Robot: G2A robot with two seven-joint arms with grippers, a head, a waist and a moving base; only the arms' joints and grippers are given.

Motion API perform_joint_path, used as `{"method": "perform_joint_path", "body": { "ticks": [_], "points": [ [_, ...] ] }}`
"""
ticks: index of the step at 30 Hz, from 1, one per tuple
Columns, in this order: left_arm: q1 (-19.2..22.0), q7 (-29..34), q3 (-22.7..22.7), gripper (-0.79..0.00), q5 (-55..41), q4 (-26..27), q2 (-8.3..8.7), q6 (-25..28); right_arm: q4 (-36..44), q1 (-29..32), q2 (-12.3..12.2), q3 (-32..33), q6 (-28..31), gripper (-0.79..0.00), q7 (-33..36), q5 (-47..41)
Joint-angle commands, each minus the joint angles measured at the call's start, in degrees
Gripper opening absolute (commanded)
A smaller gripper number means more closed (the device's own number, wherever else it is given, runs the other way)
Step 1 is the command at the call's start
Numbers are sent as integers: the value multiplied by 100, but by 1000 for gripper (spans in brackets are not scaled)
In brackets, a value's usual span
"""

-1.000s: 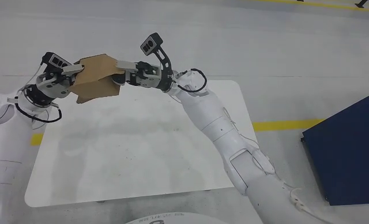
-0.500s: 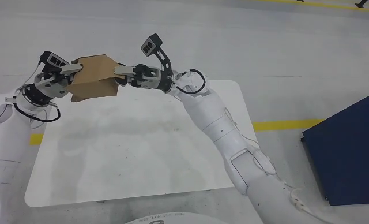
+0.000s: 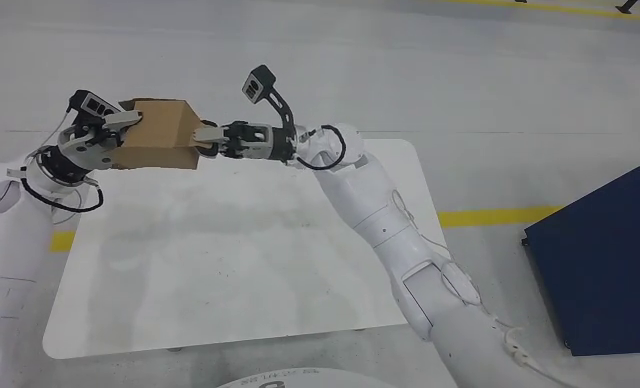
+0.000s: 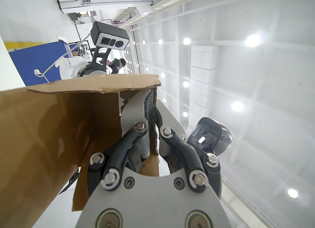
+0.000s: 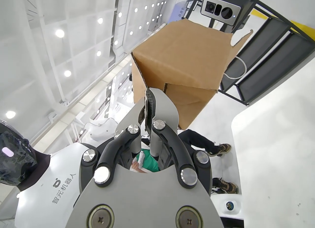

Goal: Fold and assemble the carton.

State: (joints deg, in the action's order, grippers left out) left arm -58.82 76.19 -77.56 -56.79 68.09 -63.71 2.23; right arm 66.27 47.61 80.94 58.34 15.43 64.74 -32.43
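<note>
Carton (image 3: 160,134) held aloft near table (image 3: 250,273) (left claw (image 3: 128,118) and right claw (image 3: 203,135) pinch it).

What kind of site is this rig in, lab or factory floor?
Likely an industrial hall or test floor: yellow floor line, high ceiling with rows of lights, blue panel beside the white table.

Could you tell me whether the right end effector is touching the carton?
Touching. In the right wrist view, the right end effector grips an edge of the carton.
</note>
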Motion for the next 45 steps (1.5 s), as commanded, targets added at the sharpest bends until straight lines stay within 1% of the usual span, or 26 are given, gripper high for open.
{"method": "perform_joint_path", "body": {
  "ticks": [1,3,4,6,8,11,16,18,21,22,23,24,25,30,33,36,40,45],
  "points": [
    [3,6,4,-785,10,-3,-2,2,20,3,-6,-10,-25,-523,-79,111],
    [4,7,5,-785,11,-7,-4,4,47,12,-11,-18,-45,-465,-143,184],
    [5,7,6,-785,12,-9,-5,5,58,16,-14,-20,-52,-459,-168,215],
    [6,7,9,-785,14,-11,-8,8,79,26,-19,-13,-61,-465,-234,264],
    [8,11,12,-785,21,-14,-9,8,102,36,-25,-11,-66,-493,-277,314],
    [11,7,13,-785,17,-19,-13,13,133,39,-38,-5,-78,-514,-323,418],
    [21,11,11,-785,21,-32,-17,11,218,61,-76,-9,-25,-505,-431,845],
    [24,14,11,-785,22,-38,-19,10,302,116,-94,22,62,-471,-512,943],
    [30,0,8,-785,43,-42,-20,13,465,231,-117,55,181,-459,-557,1009],
    [30,-5,6,-785,57,-43,-19,23,510,264,-126,70,227,-434,-584,1050],
    [29,-7,6,-785,60,-43,-20,25,547,295,-135,82,245,-388,-605,1090],
    [30,-12,5,-785,67,-44,-20,29,588,324,-144,102,289,-222,-652,1141],
    [31,-15,5,-785,87,-43,-20,32,628,353,-155,120,337,-209,-709,1223],
    [30,-14,3,-785,117,-41,-20,31,813,498,-198,164,433,-197,-823,1469],
    [33,-8,7,-785,128,-41,-21,27,879,552,-212,174,443,-188,-1056,1667],
    [34,-7,7,-785,129,-44,-24,28,961,628,-227,201,475,-132,-1370,1914],
    [32,-5,-6,-785,122,-47,-24,27,1113,761,-273,319,455,-172,-1329,1870],
    [26,0,-14,-785,138,-36,-23,19,1161,813,-332,528,303,-142,-1147,1607]
  ]
}}
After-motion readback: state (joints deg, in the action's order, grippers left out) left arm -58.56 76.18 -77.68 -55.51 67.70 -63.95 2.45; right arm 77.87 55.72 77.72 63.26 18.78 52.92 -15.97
